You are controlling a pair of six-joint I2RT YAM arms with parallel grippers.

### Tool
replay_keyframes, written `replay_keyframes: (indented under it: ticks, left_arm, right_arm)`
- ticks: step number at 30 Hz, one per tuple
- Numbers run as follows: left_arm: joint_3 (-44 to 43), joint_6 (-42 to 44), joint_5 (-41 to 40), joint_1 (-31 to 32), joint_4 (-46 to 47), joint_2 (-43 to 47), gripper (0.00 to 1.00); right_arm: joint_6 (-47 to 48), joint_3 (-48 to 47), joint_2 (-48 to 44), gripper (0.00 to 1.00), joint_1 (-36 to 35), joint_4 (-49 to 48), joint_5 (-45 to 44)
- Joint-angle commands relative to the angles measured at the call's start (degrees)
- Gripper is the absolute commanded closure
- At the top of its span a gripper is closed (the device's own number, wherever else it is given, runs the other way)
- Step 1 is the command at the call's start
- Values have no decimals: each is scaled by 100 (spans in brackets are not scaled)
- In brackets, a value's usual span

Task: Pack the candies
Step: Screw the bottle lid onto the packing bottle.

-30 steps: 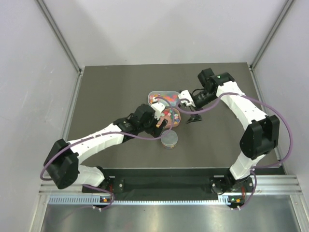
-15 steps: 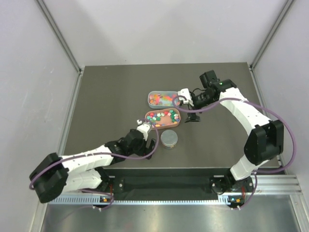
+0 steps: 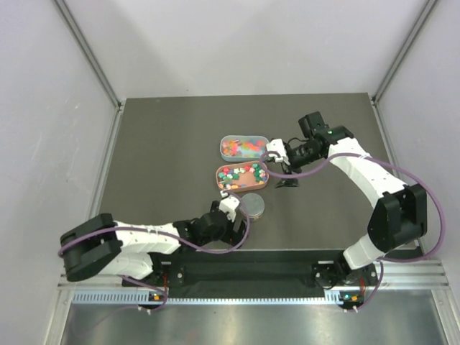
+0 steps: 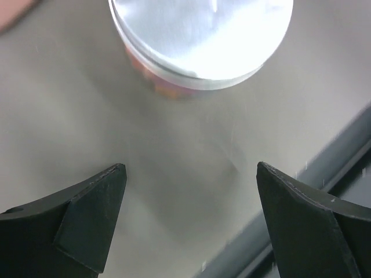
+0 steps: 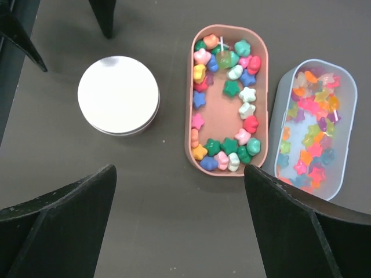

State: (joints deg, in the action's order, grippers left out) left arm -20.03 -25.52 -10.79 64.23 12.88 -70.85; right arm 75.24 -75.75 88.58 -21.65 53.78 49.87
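On the overhead view, the change is on my left side: a second ago the left gripper sat over the pink tray, and it has since swung back toward the near edge, so it now lies low just beside the round jar. The tray is uncovered again and nothing came away with the fingers. The candies sit partly in that pink tray and partly in the clear tray behind it, both trays in their places. I read this as the work over the tray being finished and the jar being next. The right gripper has stayed in place and hovers at the right ends of the two trays, elbow bent out to the right. From the left wrist, my fingers stand spread as wide as they go, holding nothing, with bare table between them. The jar is straight ahead, its silver lid on and a little colour showing through the wall beneath. From the right wrist, those fingers are also spread wide and empty, looking down on the lidded jar, the pink tray and the clear tray side by side
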Motion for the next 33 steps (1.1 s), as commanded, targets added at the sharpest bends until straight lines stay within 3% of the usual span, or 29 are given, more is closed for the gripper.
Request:
replay_keyframes:
  ticks: [1,5,11,16,18,21,27,33]
  left_arm:
    - [106,-471,-20,-120,-128,-937,1]
    - [-220,-427,-73,-156,-295,-1739,1]
    - [-62,-507,121,204,-164,-1581,2]
    - [69,-25,7,484,178,-1353,15]
    - [96,195,-203,591,267,-1230,16]
    - [17,477,-547,574,337,-1343,1]
    - [-378,574,-661,477,-40,-1511,1]
    - [-985,582,-829,424,-1262,-703,1]
  right_arm:
    - [384,156,-130,10,-59,-35,304]
    - [1325,376,45,11,-304,580,304]
    - [1923,-18,537,12,-463,1222,550]
    - [2169,-335,1056,13,-533,1503,796]
    - [2310,-423,1205,14,-577,1600,858]
    - [2372,-476,1302,14,-568,1609,876]
    - [2311,-661,1417,15,-551,1653,832]
    - [2136,-757,1426,15,-507,1750,726]
